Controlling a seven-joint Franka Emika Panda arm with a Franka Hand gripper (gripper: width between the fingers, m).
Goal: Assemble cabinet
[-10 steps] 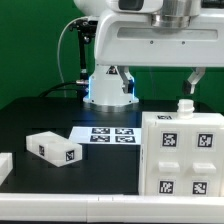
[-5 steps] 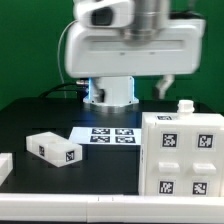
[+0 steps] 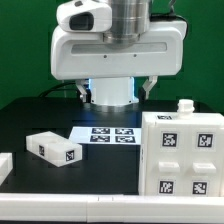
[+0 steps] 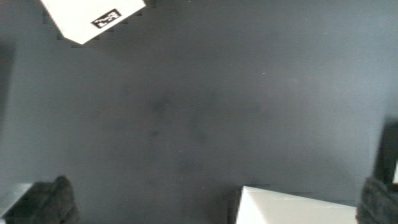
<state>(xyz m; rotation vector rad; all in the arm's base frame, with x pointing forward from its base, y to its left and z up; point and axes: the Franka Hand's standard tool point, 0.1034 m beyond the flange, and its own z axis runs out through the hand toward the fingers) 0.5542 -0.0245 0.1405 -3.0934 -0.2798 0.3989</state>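
The cabinet's big white box with several tags stands at the exterior view's right, a small peg on its top. A small white tagged block lies at the left, and another white piece shows at the left edge. My gripper hangs open and empty high above the table's middle. In the wrist view my gripper has dark fingertips spread wide over bare dark table. A tagged white corner and a plain white corner show there; I cannot tell which pieces they are.
The marker board lies flat on the black table, between the small block and the big box. Behind it stands the robot's white base. A green wall closes the back.
The gripper has swung from above the big box toward the exterior view's left, now over the table's middle. Its jaws stay open. The white pieces have not moved.
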